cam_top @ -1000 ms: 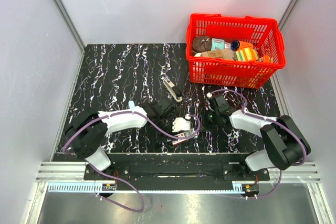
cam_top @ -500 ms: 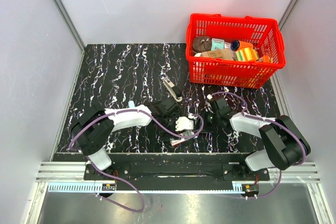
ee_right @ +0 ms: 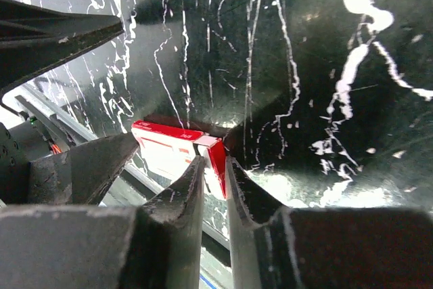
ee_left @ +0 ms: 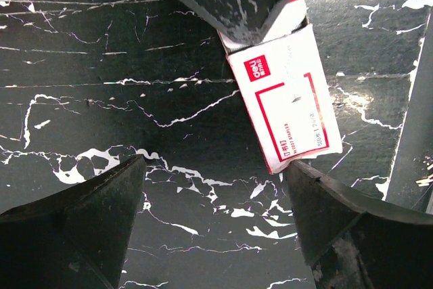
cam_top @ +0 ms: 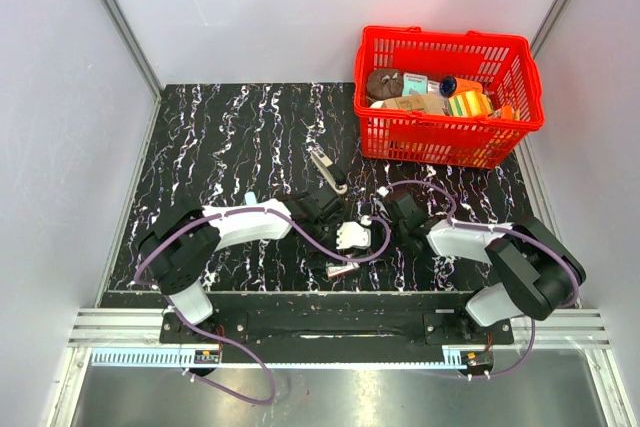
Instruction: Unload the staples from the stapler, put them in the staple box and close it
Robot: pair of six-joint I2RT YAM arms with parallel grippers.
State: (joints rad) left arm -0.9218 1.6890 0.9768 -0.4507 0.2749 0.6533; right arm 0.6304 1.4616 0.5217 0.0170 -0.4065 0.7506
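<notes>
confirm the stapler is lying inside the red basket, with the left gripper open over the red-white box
Wrong on the stapler: the top external view shows it lying on the table beside the red basket, not inside. The left gripper is indeed open over the red-white box.

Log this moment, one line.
phase: post-unload | left tool open around red-white box | right tool pinching box end | stapler lying apart on table, untouched

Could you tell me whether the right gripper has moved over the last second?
Yes. The right gripper, pinching the small box, has shifted left, away from the red basket.
</notes>
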